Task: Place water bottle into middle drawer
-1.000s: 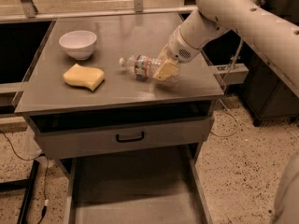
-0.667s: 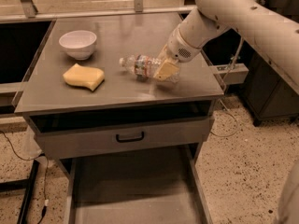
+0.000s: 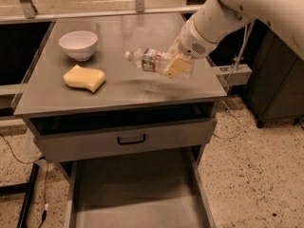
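Note:
The water bottle (image 3: 151, 60) is clear with a white cap and a red-and-green label. It lies sideways, cap to the left, lifted a little above the grey table top (image 3: 142, 87). My gripper (image 3: 176, 63) is shut on the bottle's base end, at the right side of the table. The white arm comes in from the upper right. The middle drawer (image 3: 137, 194) is pulled open below the table front, showing its flat grey floor and low side walls.
A white bowl (image 3: 78, 44) stands at the back left of the table. A yellow sponge (image 3: 85, 78) lies in front of it. A grey drawer front with a black handle (image 3: 131, 139) sits under the table top. Speckled floor lies to the right.
The gripper has lifted the bottle slightly off the table top and tilted it. The bowl, the sponge and the drawer have not moved.

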You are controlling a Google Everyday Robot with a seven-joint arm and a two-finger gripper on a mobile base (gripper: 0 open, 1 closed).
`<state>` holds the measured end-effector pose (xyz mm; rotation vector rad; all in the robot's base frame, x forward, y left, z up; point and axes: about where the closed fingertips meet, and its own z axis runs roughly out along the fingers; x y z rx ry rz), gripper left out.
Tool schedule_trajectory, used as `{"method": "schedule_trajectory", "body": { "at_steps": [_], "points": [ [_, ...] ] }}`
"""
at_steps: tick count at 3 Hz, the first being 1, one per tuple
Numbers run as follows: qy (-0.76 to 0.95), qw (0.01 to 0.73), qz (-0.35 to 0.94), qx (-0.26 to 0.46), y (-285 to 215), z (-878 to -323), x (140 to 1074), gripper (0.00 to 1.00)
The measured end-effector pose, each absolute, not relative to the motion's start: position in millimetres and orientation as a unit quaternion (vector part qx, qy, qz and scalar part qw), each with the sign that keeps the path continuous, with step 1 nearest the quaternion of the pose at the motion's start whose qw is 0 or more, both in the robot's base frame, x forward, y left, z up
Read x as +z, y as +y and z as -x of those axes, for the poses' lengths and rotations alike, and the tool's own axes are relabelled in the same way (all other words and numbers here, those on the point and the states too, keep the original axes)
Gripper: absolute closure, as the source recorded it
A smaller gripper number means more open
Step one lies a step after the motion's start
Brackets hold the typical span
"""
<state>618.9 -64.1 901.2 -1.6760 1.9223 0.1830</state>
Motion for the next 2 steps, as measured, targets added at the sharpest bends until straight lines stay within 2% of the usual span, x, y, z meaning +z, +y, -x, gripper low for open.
{"method": "schedule_trajectory", "body": {
  "at_steps": [2],
  "points": [
    [0.717,0.322,0.616,0.042,-100.5,-524.1,926.0,1.00]
  ]
}}
